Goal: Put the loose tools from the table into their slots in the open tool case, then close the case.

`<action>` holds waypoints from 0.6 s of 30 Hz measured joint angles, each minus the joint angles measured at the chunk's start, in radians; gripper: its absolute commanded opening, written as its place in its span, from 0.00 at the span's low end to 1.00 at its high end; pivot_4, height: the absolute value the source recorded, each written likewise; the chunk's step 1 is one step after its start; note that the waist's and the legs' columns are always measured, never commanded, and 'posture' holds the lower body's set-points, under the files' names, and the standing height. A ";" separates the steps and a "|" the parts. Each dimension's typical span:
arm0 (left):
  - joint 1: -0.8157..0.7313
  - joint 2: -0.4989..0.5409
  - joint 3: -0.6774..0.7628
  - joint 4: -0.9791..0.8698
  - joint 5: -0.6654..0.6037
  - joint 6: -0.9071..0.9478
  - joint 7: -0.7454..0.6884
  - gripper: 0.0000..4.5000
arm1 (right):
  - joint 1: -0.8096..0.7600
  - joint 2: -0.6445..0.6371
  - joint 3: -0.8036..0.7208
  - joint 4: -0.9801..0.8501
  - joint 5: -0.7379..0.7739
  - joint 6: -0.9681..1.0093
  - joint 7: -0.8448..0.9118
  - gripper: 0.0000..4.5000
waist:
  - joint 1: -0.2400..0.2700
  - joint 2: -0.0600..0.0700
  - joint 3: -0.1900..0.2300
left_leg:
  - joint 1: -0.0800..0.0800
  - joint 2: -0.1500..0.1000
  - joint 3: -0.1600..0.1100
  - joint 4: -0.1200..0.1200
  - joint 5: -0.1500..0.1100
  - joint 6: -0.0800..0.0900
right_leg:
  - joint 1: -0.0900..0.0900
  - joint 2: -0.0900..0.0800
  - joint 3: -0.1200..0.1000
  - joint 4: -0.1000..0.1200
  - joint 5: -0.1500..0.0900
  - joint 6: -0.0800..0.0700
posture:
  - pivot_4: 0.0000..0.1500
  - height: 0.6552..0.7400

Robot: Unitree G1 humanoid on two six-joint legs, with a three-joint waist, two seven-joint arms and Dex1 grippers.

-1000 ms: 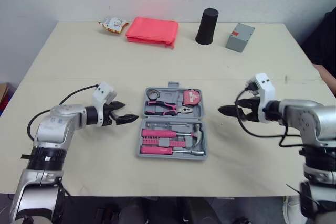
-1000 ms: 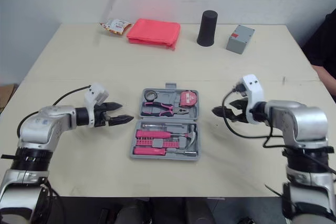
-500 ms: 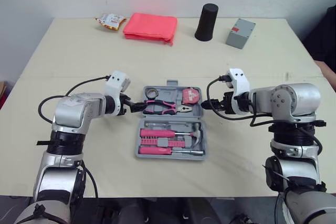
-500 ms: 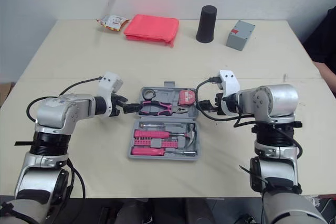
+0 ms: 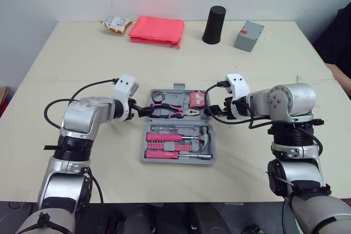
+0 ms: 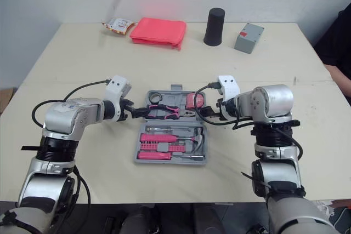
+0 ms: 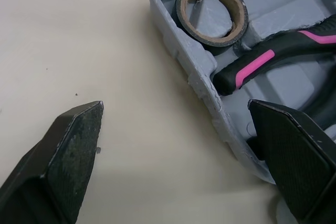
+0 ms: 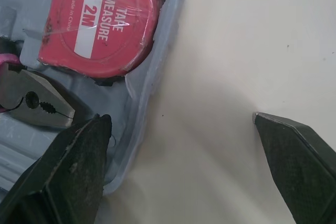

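- Closing step by the look of it; tools seated in slots of the tool case [image 5: 178, 160] on the tabletop [image 5: 82, 69].
- Left end effector [image 5: 141, 111]: spread wide, holding nothing, straddling one side wall of the case. Tape roll [image 7: 210, 39] just ahead, pliers [image 7: 257, 61] handle beside the inner finger.
- Right end effector [image 5: 214, 112]: also wide, empty, straddling the opposite wall. Tape measure [image 8: 100, 27] just ahead inside, bare tabletop under the outer finger.
- Case between the two end effectors. Far half level with the fingertips; half with the hammer [image 5: 204, 137] set back from them.
- Probably a hard plastic shell: stiff, smooth, a bit slippery, moderate weight with tools in.
- Best hold, judged: side walls of the far half, both sides together, then fold over the hinge. Risk of tools sliding out if tipped fast.
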 measured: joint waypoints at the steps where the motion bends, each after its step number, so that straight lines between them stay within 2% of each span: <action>1: 0.000 -0.005 0.000 0.005 0.000 -0.003 0.003 0.94 | -0.005 0.004 0.000 0.007 -0.005 0.000 -0.003 1.00 | 0.000 0.000 0.000 | 0.000 0.000 0.000 0.000 0.000 0.000 | 0.000 0.000 0.000 0.000 0.000 0.000 | 1.00 1.00; 2: 0.000 -0.010 0.000 0.010 0.000 -0.007 0.004 0.87 | -0.011 0.013 0.000 0.014 -0.012 0.000 -0.009 1.00 | -0.001 -0.001 0.000 | 0.000 0.000 0.000 0.000 0.000 0.000 | 0.000 0.000 0.000 0.000 0.000 0.000 | 1.00 1.00; 3: -0.001 -0.014 -0.001 0.014 -0.001 -0.008 0.003 0.81 | -0.015 0.017 0.000 0.020 -0.017 0.000 -0.012 0.95 | -0.001 -0.001 -0.001 | 0.001 0.000 0.000 0.000 0.000 0.000 | 0.000 0.000 0.000 0.000 0.000 0.000 | 1.00 1.00; 5: -0.004 -0.025 -0.010 0.019 -0.002 -0.013 -0.003 0.62 | -0.020 0.021 0.000 0.037 -0.027 -0.001 -0.020 0.83 | -0.001 -0.002 -0.001 | 0.001 0.000 0.000 0.000 0.000 0.000 | 0.001 0.000 0.000 0.000 0.000 0.000 | 1.00 1.00; 9: -0.019 -0.043 -0.034 0.038 -0.004 -0.027 -0.024 0.20 | -0.028 0.056 -0.001 0.061 -0.028 -0.008 -0.020 0.38 | 0.000 -0.002 -0.001 | 0.002 0.000 0.000 0.000 0.000 0.000 | 0.002 0.000 0.000 0.001 0.000 0.000 | 1.00 1.00; 10: -0.025 -0.048 -0.036 0.045 -0.004 -0.029 -0.024 0.14 | -0.028 0.062 -0.001 0.066 -0.027 -0.007 -0.020 0.29 | 0.001 -0.002 -0.001 | 0.002 0.000 0.000 0.000 0.000 0.000 | 0.002 0.000 0.000 0.001 0.000 0.000 | 1.00 1.00; 12: -0.035 -0.052 -0.036 0.062 -0.004 -0.033 -0.023 0.06 | -0.030 0.080 -0.017 0.070 -0.025 -0.003 -0.019 0.08 | 0.001 -0.002 -0.002 | 0.003 0.000 0.000 0.001 0.000 0.000 | 0.003 0.000 0.000 0.001 0.000 0.000 | 1.00 1.00; 13: -0.035 -0.053 -0.036 0.063 -0.003 -0.034 -0.022 0.05 | -0.030 0.084 -0.030 0.071 -0.025 0.000 -0.019 0.02 | 0.001 -0.002 -0.002 | 0.003 0.000 0.000 0.001 0.000 0.000 | 0.003 0.000 0.000 0.001 0.000 0.000 | 1.00 1.00; 18: -0.013 -0.079 0.005 0.063 -0.006 -0.068 -0.005 0.03 | 0.012 0.109 -0.092 0.021 -0.025 -0.039 -0.026 0.00 | 0.002 -0.002 -0.002 | 0.004 0.000 -0.001 0.002 0.000 0.000 | 0.003 0.000 0.000 0.003 0.000 0.000 | 1.00 1.00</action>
